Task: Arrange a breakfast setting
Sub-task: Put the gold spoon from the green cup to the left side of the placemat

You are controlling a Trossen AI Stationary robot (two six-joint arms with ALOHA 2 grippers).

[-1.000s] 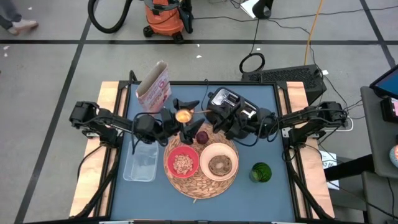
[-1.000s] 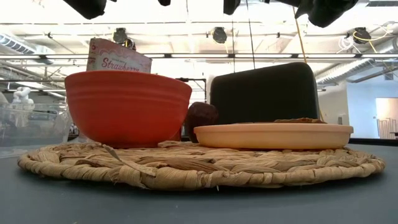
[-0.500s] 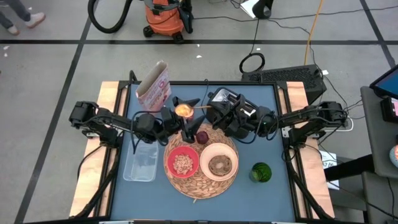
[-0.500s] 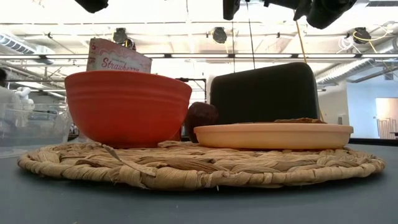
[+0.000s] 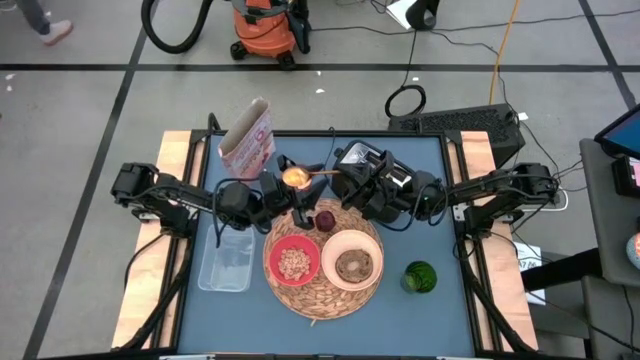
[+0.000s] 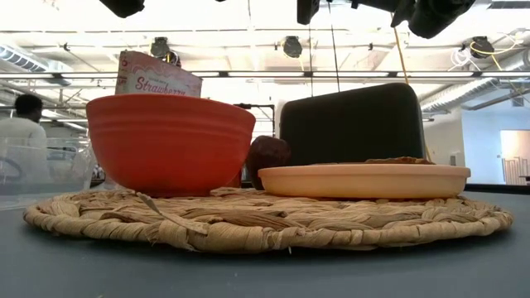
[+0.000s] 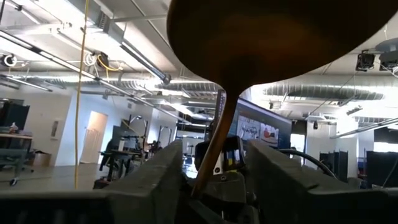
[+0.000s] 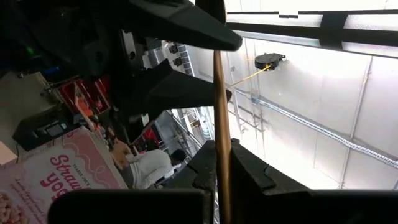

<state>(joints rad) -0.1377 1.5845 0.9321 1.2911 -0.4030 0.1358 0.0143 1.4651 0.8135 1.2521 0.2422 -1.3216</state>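
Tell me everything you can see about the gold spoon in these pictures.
The gold spoon is slim and looks like shiny metal, with a round bowl and a thin straight handle. It is held in the air above the table's far side, behind the woven mat, touching nothing on the table. The right gripper is shut on the handle. The left gripper has its fingers on either side of the spoon near its bowl; whether they touch it is unclear.

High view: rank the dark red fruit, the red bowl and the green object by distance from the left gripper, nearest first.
From the left gripper:
1. Dark red fruit, at the mat's back edge.
2. Red bowl, on the mat's left half.
3. Green object, off the mat, toward the table's right side.
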